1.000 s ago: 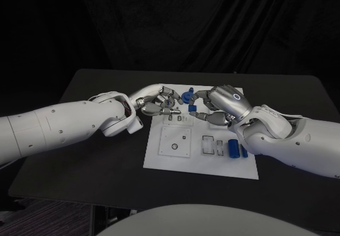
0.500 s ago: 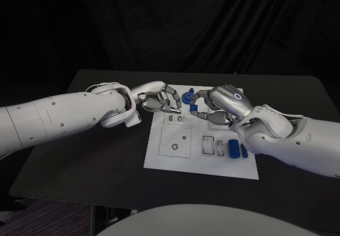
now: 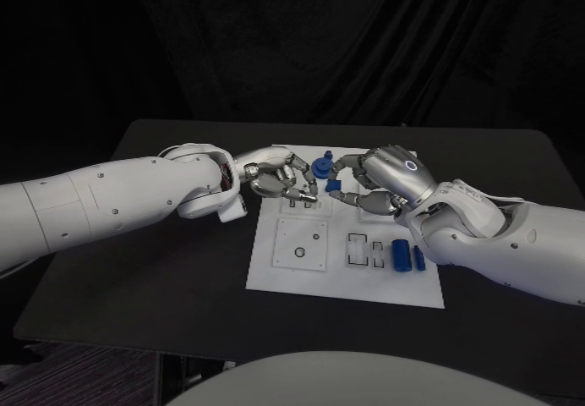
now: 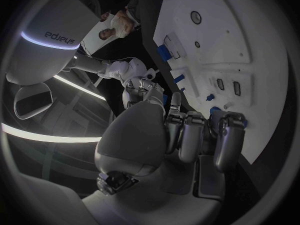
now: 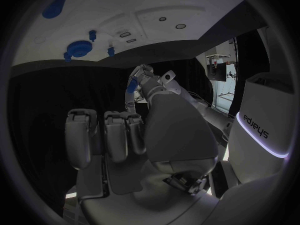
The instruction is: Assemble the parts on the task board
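Observation:
The white task board (image 3: 319,269) lies mid-table. A blue gear-like part (image 3: 323,163) stands near its far edge (image 5: 79,48), and two blue cylinders (image 3: 402,254) lie in slots at its right side. My right hand (image 3: 380,176) hovers over the far right of the board and pinches a small blue part (image 3: 331,183) at its fingertips (image 5: 132,86). My left hand (image 3: 278,173) hangs just left of the gear, its fingers (image 4: 190,135) curled in with nothing seen in them. The two hands almost meet over the gear.
Empty recesses and small holes (image 3: 301,252) mark the board's near half. Bare black table (image 3: 159,271) surrounds the board. Both white forearms (image 3: 122,203) cross the table's sides toward the middle.
My left hand has moved right, closer to the gear and the right hand. The right hand has stayed nearly still with the small blue part at its fingertips.

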{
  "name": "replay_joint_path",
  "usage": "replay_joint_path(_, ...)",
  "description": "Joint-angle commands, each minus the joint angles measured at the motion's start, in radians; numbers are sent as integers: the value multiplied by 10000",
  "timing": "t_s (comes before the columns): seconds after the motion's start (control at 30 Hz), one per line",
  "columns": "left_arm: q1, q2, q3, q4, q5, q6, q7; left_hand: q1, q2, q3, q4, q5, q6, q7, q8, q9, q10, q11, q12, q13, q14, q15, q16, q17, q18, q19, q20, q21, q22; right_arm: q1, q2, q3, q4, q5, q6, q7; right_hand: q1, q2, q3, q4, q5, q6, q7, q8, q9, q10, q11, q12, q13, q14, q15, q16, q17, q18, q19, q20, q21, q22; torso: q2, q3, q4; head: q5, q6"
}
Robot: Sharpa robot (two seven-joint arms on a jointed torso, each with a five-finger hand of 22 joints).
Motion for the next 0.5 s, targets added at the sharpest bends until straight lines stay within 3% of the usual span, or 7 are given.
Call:
replay_joint_path(0.03,-26,27,8,25,758,-92,240,47,167,77,36,52,-193,65,-245,-109,1329,-269,-45,2566,1057,3,26,2634,-56,1054,-21,36,2630,-23,7,8,39,-43,-215,34,21,97,-21,48,8,-13,-10,-5,7,1058,-18,26,2633,1038,-56,29,2635,-7,744,-59,39,2435,7,-18,5,6,-1)
replay_joint_path(0.2,-39,35,8,52,1285,-105,304,-53,249,119,69,198,-639,223,-1002,-467,1329,-151,-45,2566,1057,123,26,2634,-56,1054,85,36,2630,-23,17,8,47,-43,-201,36,15,91,-21,47,8,-28,-5,-17,-2,1058,-14,26,2633,1038,-54,29,2635,-10,750,-58,48,2439,16,-24,12,26,-1)
replay_joint_path(0.27,-44,37,8,48,1701,24,190,-38,283,153,67,335,-641,229,-1104,-530,1329,-141,-45,2566,1057,133,26,2634,-56,1054,103,36,2630,-23,18,8,48,-43,-196,36,15,91,-21,47,8,-28,-5,-17,-2,1058,-14,26,2633,1038,-54,29,2635,-10,750,-58,48,2439,13,-19,16,25,-1)
replay_joint_path(0.3,-48,37,8,45,1922,95,103,-36,336,214,82,802,-706,245,-1281,-633,1329,-131,-45,2566,1057,151,26,2634,-56,1054,120,36,2630,-23,17,8,49,-43,-197,35,15,91,-21,47,8,-28,-5,-17,-2,1058,-14,26,2633,1038,-54,29,2635,-10,750,-58,48,2439,8,-16,20,22,-1)
replay_joint_path(0.37,-58,31,8,40,2191,217,-63,-14,316,268,81,1122,-697,253,-1403,-712,1329,-120,-45,2566,1057,160,26,2634,-56,1054,138,36,2630,-23,14,8,50,-43,-197,35,15,91,-21,47,8,-28,-5,-17,-2,1058,-14,26,2633,1038,-54,29,2635,-10,750,-58,48,2439,14,-15,21,4,-1)
replay_joint_path(0.4,-64,27,8,39,2385,296,-188,56,327,413,88,1669,-681,264,-1541,-801,1329,-122,-45,2566,1057,173,26,2634,-56,1054,140,36,2630,-23,11,8,49,-43,-197,34,15,91,-21,47,8,-28,-5,-17,-2,1058,-14,26,2633,1038,-54,29,2635,-10,750,-58,48,2439,12,-16,25,-3,-1)
replay_joint_path(0.5,-77,34,8,9,3180,618,-573,86,332,536,91,1855,-708,260,-1668,-875,1329,-130,-45,2566,1057,157,26,2634,-56,1054,149,36,2630,-23,2,8,41,-43,-200,30,10,89,-20,47,9,-39,-1,-26,-9,1058,-10,26,2633,1038,-51,29,2635,-11,751,-56,50,2440,14,-9,34,4,-1)
